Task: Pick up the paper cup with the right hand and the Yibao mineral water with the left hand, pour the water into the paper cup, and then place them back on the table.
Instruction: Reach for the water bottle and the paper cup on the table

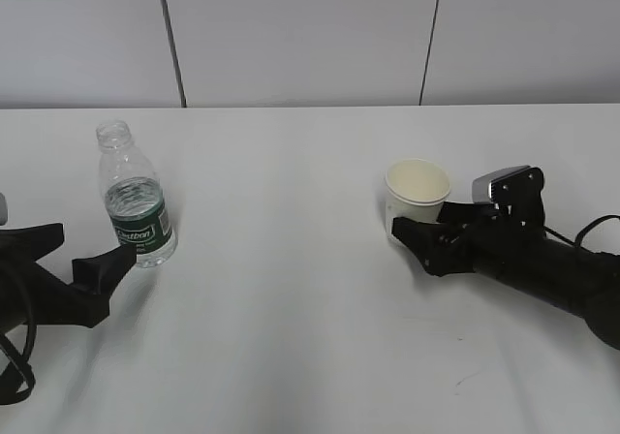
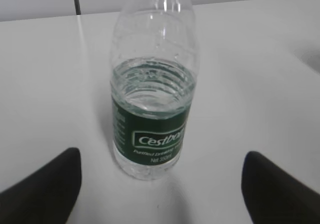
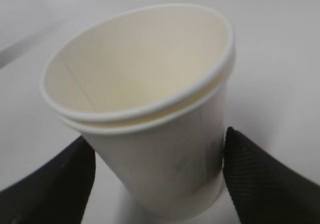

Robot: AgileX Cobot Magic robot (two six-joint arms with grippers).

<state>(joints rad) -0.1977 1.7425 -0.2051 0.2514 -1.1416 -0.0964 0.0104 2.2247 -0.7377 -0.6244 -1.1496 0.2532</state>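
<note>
The paper cup (image 1: 418,186) stands on the white table (image 1: 291,318) at the right, its cream inside empty. In the right wrist view the cup (image 3: 150,99) shows a double rim and leans slightly. My right gripper (image 1: 421,221) has one black finger on each side of the cup's lower wall (image 3: 159,179), still open. The Yibao mineral water (image 1: 136,206) stands upright at the left, uncapped, with the water (image 2: 150,84) about half way up. My left gripper (image 1: 87,243) is open just short of the bottle (image 2: 152,114), its fingers (image 2: 40,189) wide apart in front of the bottle's base.
A grey panelled wall (image 1: 310,37) runs behind the table's far edge. Bare tabletop lies between the bottle and the cup. A cable (image 1: 591,226) loops from the right arm.
</note>
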